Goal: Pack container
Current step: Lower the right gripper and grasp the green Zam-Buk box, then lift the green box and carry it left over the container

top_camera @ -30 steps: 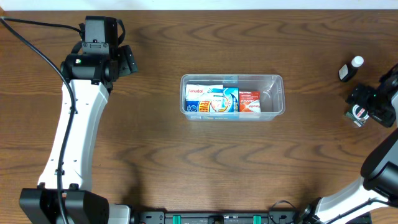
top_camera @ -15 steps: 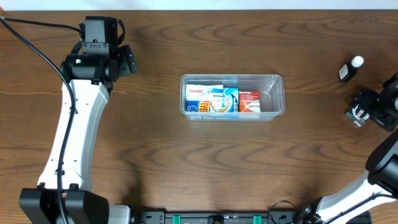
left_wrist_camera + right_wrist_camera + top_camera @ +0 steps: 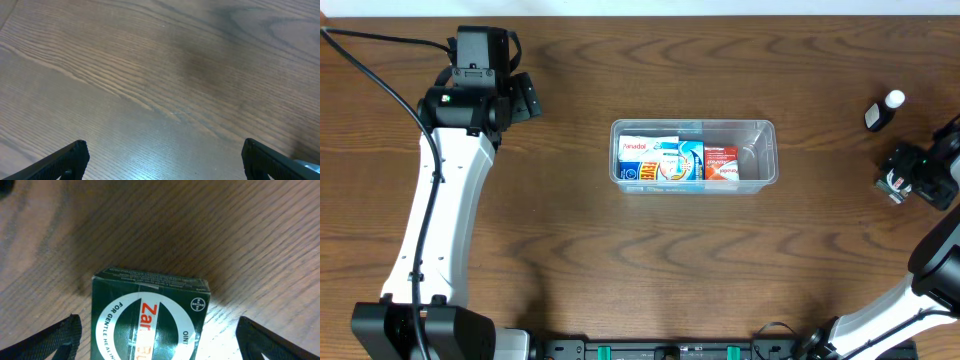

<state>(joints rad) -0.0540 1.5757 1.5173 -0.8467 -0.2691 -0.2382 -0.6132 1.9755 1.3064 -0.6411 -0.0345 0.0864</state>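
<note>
— At the middle of the table (image 3: 620,270), what is seen?

— The container (image 3: 757,128) is seen there, a clear tub set lengthwise across the wood. Three small boxes are packed side by side in its left part. A white and blue Panadol box (image 3: 637,160) is placed against the left wall, a blue and white box (image 3: 678,160) next to it, and a red box (image 3: 721,162) after that. The tub's clear floor is shown in its right part.

— And to the right of the container?

— Well apart from it, a dark green box (image 3: 150,317) is laid flat on the wood, with a white ring and red lettering shown on its top. The right gripper (image 3: 160,340) is held over that box with its jaws spread wide. One finger is seen on each side of the box, and no contact with it can be made out. A small dark bottle (image 3: 883,110) with a white cap is found near the box, toward the table's far edge.

— What is shown to the container's left?

— The left gripper (image 3: 165,160) is held well away from the container, toward the far left corner. Its jaws are spread wide as well, and only bare wood grain is seen between the fingers.
</note>
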